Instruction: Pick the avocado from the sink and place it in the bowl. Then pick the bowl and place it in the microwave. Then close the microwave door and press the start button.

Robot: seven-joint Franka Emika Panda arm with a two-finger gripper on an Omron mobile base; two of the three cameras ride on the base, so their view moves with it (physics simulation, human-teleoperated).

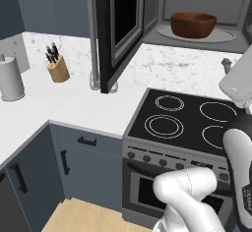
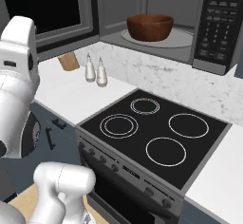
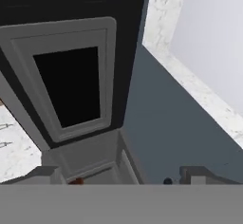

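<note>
Closing the microwave door (image 3: 71,83) comes next: jaws spread and empty, I'd push its panel at ten o'clock, keeping clear of the bowl (image 1: 193,24).

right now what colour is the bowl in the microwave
Reddish-brown, wood-like; the bowl shows best in the right base view.

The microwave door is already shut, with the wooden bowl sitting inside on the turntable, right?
Not quite. The bowl does sit inside on the turntable, but the microwave door is swung wide open, as the left base view shows.
</note>
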